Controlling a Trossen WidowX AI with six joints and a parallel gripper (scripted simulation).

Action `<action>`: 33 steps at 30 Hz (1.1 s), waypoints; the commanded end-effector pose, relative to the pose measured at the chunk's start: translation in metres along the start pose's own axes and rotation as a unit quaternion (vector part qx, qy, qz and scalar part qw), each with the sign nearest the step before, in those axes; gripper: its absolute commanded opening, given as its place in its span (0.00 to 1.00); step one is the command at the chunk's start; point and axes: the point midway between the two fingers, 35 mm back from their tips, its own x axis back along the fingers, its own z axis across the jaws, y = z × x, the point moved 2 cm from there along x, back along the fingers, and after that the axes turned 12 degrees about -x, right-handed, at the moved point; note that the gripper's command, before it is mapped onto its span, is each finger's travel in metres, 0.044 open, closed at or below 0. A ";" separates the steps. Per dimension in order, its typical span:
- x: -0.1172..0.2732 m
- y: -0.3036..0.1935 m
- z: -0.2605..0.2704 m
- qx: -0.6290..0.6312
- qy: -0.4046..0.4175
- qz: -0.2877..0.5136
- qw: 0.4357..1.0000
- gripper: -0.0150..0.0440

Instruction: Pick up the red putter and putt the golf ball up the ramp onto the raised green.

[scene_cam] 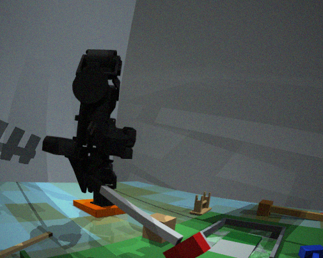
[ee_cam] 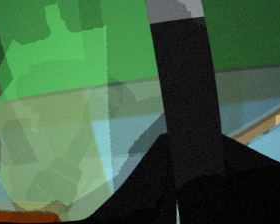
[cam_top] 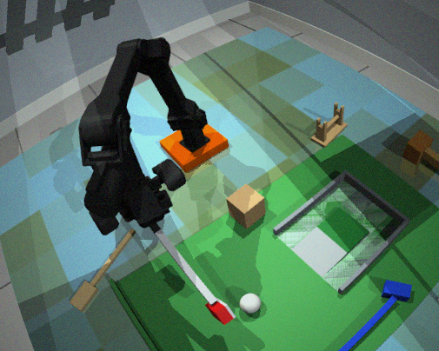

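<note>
My gripper (cam_top: pixel 150 222) (scene_cam: pixel 87 191) (ee_cam: pixel 184 140) is shut on the black grip of the red putter. The putter's pale shaft (cam_top: pixel 182 262) (scene_cam: pixel 139 214) (ee_cam: pixel 177 9) slants down from the fingers to its red head (cam_top: pixel 220 312) (scene_cam: pixel 188 247). The white golf ball (cam_top: pixel 250 303) lies on the green mat just right of the head in the top view, with a small gap; the exterior view does not show it. Whether the head touches the mat is unclear. The pale ramp (cam_top: pixel 319 252) (scene_cam: pixel 233 249) leads to the raised green (cam_top: pixel 343 226) (scene_cam: pixel 242 237) inside dark walls.
A wooden block (cam_top: pixel 246 206) (scene_cam: pixel 158 227) stands between the arm's orange base (cam_top: pixel 187 158) (scene_cam: pixel 99 211) and the ramp. A wooden mallet (cam_top: pixel 84 295) lies left, a blue putter (cam_top: pixel 396 290) (scene_cam: pixel 313 251) right. A small wooden stand (cam_top: pixel 329 130) (scene_cam: pixel 201 207) and a brown mallet (cam_top: pixel 419 148) (scene_cam: pixel 265 207) are farther back.
</note>
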 end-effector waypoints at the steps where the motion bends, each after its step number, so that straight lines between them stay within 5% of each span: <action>1: 0.000 0.003 -0.001 -0.001 -0.003 -0.004 1.000 0.25; 33: -0.064 0.003 -0.001 -0.001 -0.003 -0.004 1.000 0.25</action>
